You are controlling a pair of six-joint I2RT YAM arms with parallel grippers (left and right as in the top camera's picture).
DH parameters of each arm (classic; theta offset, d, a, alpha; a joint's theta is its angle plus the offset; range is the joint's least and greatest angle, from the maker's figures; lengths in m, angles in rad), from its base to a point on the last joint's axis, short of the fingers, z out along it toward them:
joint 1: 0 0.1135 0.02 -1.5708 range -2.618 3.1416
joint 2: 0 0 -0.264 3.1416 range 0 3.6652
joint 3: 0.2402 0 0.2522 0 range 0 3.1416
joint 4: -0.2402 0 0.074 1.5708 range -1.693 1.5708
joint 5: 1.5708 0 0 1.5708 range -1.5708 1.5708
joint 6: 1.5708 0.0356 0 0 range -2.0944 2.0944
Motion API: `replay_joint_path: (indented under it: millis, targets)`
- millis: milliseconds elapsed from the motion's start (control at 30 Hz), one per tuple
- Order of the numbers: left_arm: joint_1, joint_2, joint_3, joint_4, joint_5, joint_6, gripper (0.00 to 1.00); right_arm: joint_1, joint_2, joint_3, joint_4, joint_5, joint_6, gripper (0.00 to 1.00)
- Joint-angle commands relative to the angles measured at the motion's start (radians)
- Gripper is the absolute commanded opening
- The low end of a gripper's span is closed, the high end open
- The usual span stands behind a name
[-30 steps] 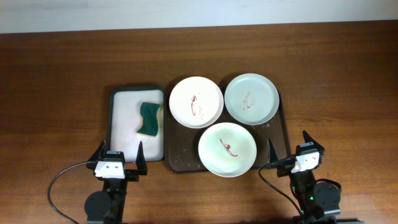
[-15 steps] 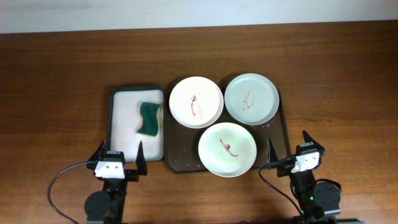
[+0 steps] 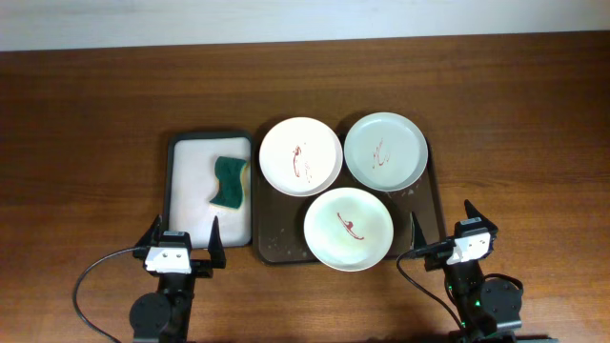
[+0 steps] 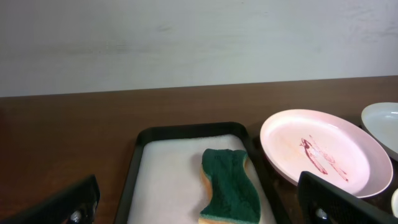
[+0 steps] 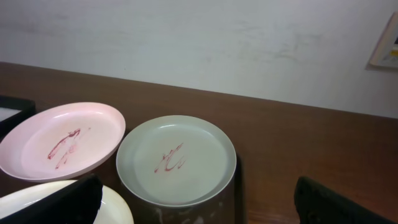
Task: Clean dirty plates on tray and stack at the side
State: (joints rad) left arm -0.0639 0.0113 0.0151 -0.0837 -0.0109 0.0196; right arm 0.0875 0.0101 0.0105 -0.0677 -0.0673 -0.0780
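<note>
Three dirty plates with red smears lie on a dark tray (image 3: 425, 211): a pink-white plate (image 3: 300, 155) at the back left, a pale grey-green plate (image 3: 385, 151) at the back right, and a pale green plate (image 3: 349, 228) at the front. A green and yellow sponge (image 3: 230, 182) lies in a white-lined tray (image 3: 191, 181) to the left. My left gripper (image 3: 180, 250) is open and empty near the front edge, below the sponge tray. My right gripper (image 3: 446, 235) is open and empty, at the plate tray's front right corner. The left wrist view shows the sponge (image 4: 229, 194) and pink plate (image 4: 326, 151). The right wrist view shows the grey-green plate (image 5: 176, 158).
The brown wooden table (image 3: 95, 114) spreads bare to the left, right and back of the two trays. A white wall (image 4: 186, 37) stands behind the table's far edge. Cables run from both arm bases at the front edge.
</note>
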Motion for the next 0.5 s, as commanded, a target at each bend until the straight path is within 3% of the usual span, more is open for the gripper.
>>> replay_joint_path:
  millis: [0, 167, 467]
  targets:
    - [0.006, -0.005, -0.006, 0.000, 0.012, 0.020, 0.99, -0.003, 0.000, 0.041, -0.012, 0.026, 0.046, 0.99]
    - [0.006, -0.005, -0.006, 0.000, 0.012, 0.020, 0.99, -0.003, 0.119, 0.163, -0.116, 0.027, 0.061, 0.99]
    - [0.006, -0.005, -0.006, 0.000, 0.012, 0.020, 0.99, -0.003, 0.568, 0.515, -0.342, -0.018, 0.061, 0.99]
